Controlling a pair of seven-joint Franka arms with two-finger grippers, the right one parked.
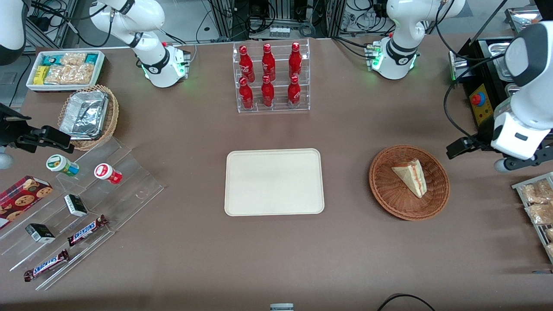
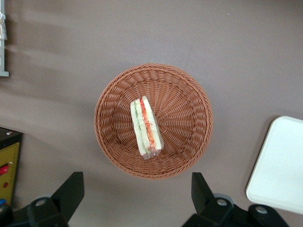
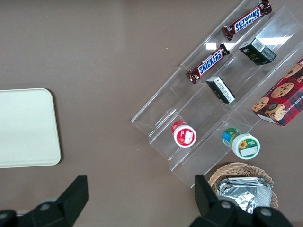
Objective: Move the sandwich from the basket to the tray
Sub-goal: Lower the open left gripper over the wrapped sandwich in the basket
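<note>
The sandwich (image 1: 412, 176), a white bread wedge with red and green filling, lies in the round reddish-brown basket (image 1: 384, 190). The left wrist view looks straight down on the sandwich (image 2: 146, 126) in the basket (image 2: 189, 94). The cream tray (image 1: 274, 181) lies flat and bare at the table's middle, beside the basket; its corner shows in the left wrist view (image 2: 279, 165). My left gripper (image 1: 488, 151) hangs high above the table, beside the basket toward the working arm's end. In the left wrist view the gripper (image 2: 136, 189) is open and empty, fingers wide apart.
A clear rack of red bottles (image 1: 273, 77) stands farther from the camera than the tray. A wire rack of snack bags (image 1: 535, 203) and a black box with a red button (image 1: 479, 101) sit near the gripper. A clear stepped stand of snacks (image 1: 86, 203) lies toward the parked arm's end.
</note>
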